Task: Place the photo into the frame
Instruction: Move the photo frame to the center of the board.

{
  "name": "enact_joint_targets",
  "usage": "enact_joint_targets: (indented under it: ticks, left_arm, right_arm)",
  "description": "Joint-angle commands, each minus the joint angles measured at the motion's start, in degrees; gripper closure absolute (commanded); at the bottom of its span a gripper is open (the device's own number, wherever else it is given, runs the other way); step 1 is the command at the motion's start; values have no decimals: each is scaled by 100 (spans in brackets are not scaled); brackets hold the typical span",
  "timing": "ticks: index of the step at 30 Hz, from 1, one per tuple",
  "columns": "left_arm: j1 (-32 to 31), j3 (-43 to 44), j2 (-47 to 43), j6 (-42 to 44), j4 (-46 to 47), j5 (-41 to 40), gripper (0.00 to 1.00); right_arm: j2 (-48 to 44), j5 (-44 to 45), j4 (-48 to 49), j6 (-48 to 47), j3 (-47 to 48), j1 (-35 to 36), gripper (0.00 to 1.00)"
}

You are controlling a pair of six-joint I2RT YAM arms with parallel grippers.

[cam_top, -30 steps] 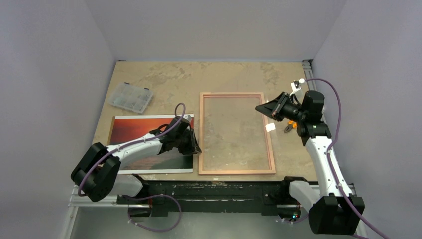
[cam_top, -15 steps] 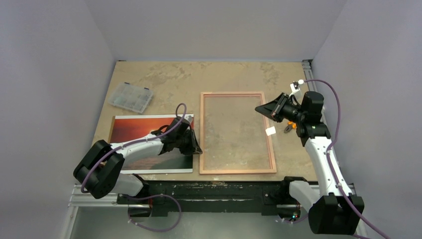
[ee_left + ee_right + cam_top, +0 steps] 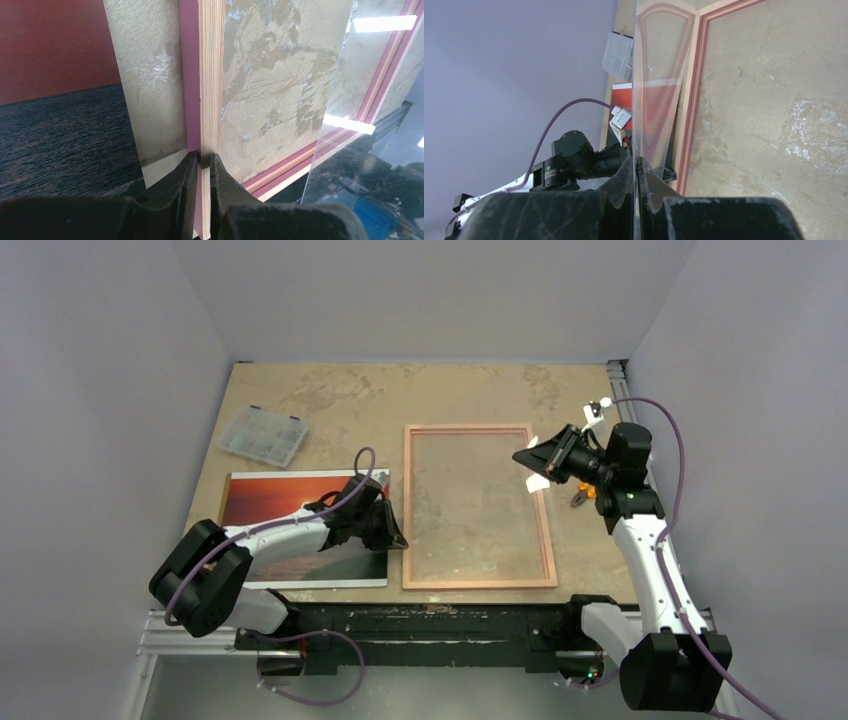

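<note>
Pinkish light wood formed the frame (image 3: 480, 583), which lay flat on the tan table (image 3: 440, 395) about midway between the two arms, long sides running near to far. The photo (image 3: 275, 505) lay face up on the table just left of the frame, red sky toward the far side and dark sea toward the near side, with part of its right end hidden under the left arm. The left gripper (image 3: 397, 536) reached low across the photo's right end to the frame's left rail. In the left wrist view its fingers (image 3: 186, 175) stood one on each side of that layered wooden rail (image 3: 210, 75), pressed against it, so the pincer was clamped on the frame. The right gripper (image 3: 530, 458) hung over the far part of the frame's right rail. In the right wrist view its jaws were closed on the edge of the clear pane (image 3: 654, 85), seen almost edge-on. That pane (image 3: 365, 90) was tilted, its right side raised off the frame; where its left side rested could not be told. A clear plastic compartment box (image 3: 263, 435) sat on the table beyond the photo, well apart from both grippers.
</note>
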Motion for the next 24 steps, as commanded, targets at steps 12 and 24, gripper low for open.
enact_joint_targets:
  ticks: [12,24]
  left_arm:
    - [-10,139,501,138,-444,-153,95]
    - [-69,44,495,36,-253,-124,96]
  right_arm:
    - [-6,22,975,-34,67,-39,100]
    - [287,171,1264,26,-251,-30,100]
